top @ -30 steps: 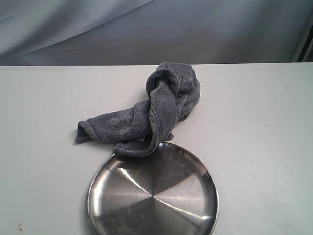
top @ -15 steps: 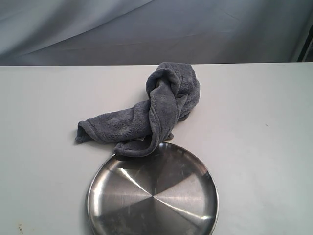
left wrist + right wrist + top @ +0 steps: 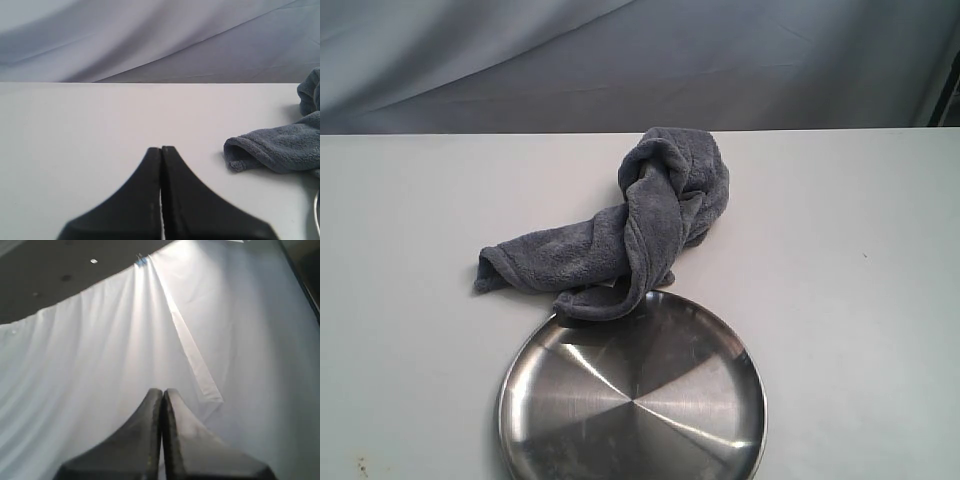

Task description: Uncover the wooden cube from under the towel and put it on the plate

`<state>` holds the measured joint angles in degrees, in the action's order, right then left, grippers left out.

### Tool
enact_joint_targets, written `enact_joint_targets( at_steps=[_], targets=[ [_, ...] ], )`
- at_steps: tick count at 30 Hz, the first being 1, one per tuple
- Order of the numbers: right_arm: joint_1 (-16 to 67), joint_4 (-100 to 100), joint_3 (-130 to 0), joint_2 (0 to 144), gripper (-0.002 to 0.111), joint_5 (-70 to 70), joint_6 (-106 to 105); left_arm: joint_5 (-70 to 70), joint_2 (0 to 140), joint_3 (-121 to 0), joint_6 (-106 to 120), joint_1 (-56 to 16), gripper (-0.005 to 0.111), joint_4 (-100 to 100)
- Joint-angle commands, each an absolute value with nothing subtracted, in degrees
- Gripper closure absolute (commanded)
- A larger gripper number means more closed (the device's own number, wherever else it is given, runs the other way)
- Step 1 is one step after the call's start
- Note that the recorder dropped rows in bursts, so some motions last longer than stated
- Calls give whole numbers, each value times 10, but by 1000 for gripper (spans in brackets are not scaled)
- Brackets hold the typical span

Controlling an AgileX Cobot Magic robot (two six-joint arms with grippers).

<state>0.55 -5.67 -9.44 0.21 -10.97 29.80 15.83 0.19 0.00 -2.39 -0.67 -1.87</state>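
Uncovering wasn't begun: towel (image 3: 630, 230) bunched against plate (image 3: 632, 400), cube hidden. Left gripper (image 3: 161, 148) & right gripper (image 3: 162, 390) jaws were pressed together, empty; next prob needed opening to pinch towel

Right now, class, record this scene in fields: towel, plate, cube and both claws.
plate: shiny steel, empty
towel: dark grey, bunched on the white table, one fold touching the plate's rim
wooden cube: not visible
left claw: shut, empty, low over the table
right claw: shut, empty, facing a white curtain
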Motion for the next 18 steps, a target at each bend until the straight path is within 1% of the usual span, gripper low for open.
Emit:
enact_joint_targets(
  at_steps=[1,6,11,15,18],
  targets=[
    [7,-277,-166,32,108,-145,445,152,0,0,-25,-9,107,-20],
    [7,-540,-265,161,108,-161,642,152,0,0,-25,-9,107,-20],
    [7,-801,-352,324,108,-250,810,152,0,0,-25,-9,107,-20],
    [7,-960,-417,437,108,-319,958,152,0,0,-25,-9,107,-20],
    [7,-999,-469,529,108,-371,1035,152,0,0,-25,-9,107,-20]
  ],
)
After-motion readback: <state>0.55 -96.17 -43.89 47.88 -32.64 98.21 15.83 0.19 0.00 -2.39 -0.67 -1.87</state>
